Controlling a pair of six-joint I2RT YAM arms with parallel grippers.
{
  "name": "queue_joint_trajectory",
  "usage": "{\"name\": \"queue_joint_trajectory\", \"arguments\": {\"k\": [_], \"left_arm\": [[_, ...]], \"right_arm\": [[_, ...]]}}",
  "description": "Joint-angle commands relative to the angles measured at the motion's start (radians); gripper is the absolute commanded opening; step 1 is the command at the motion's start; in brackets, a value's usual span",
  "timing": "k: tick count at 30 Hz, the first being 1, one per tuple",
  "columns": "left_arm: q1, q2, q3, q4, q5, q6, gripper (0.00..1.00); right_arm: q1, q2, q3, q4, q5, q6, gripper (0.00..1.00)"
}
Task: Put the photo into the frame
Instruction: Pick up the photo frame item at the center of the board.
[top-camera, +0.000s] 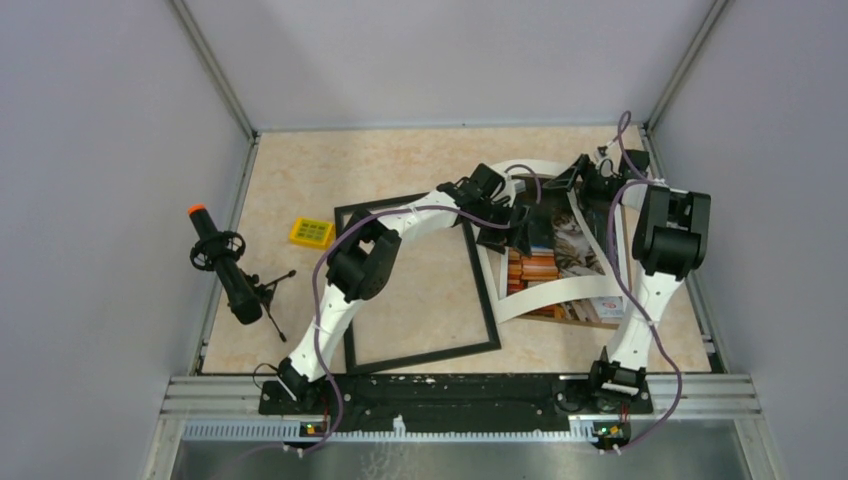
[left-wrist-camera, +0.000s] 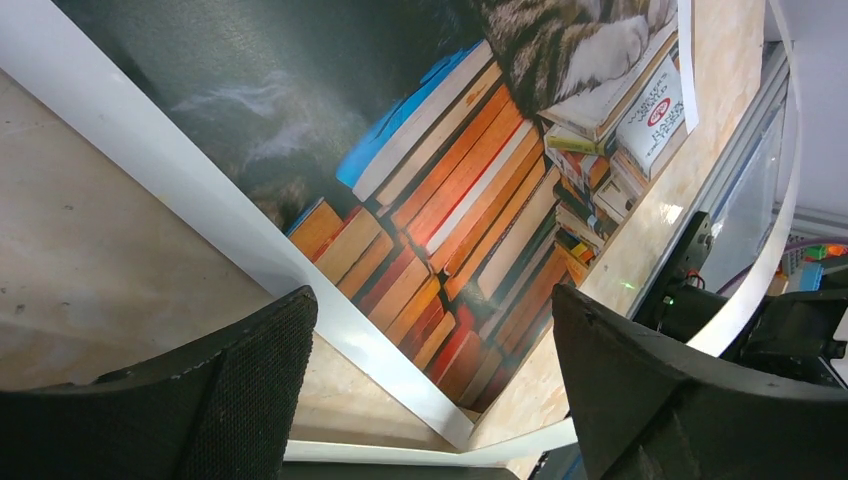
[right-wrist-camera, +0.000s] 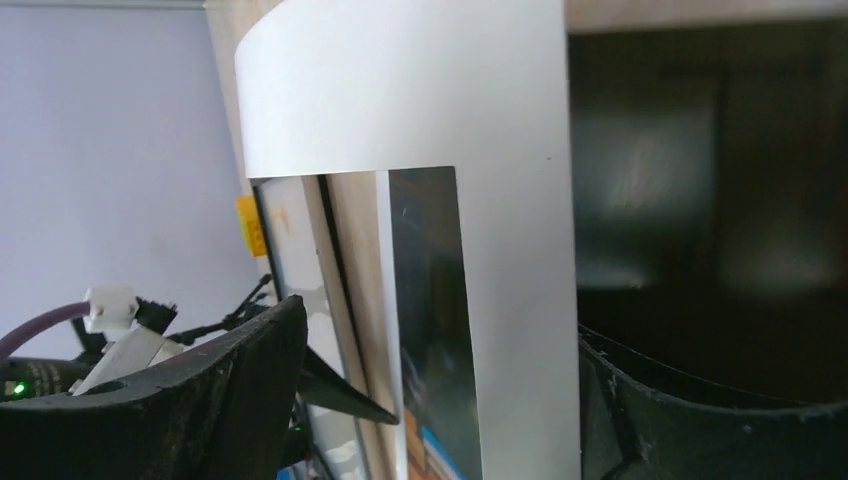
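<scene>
The overhead view is evenly and softly lit and sharp across the table (top-camera: 400, 160), with only faint shadows under the arms. In the left wrist view the photo (left-wrist-camera: 450, 200) is bright and crisp, while the near fingers (left-wrist-camera: 200, 400) are dark and soft. The right wrist view is harsher: the white mat glows, and the right side sinks into blurred murk, perhaps a reflection.

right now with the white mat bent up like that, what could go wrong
1. The loose white mat bows steeply with its border between the open fingers of the right gripper; closing or pushing there might crease it.
2. The left gripper hangs open over its border, so nothing grips the sheet; it may spring flat short of the frame.
</scene>
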Motion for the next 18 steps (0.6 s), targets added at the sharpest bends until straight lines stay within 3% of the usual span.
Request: {"name": "queue_joint_trajectory", "arguments": {"k": [1, 7, 14, 18], "left_arm": [[0.008, 0.087, -0.047, -0.045, -0.099, 0.035, 0.94], [0.015, 0.081, -0.063, -0.026, -0.085, 0.031, 0.94], [0.017, 0.071, -0.07, -0.02, -0.082, 0.035, 0.94], [0.016, 0.064, -0.068, -0.018, -0.072, 0.032, 0.94]], "right_arm": [[0.001, -0.135, -0.106, 0.136, -0.024, 0.117, 0.77], [-0.033, -0.3, -0.274, 0.266, 0.004, 0.246, 0.78], [-0.088, -0.457, -0.375, 0.184, 0.009, 0.207, 0.78], [-0.098, -0.52, -0.374, 0.042, 0.051, 0.102, 0.77]]}}
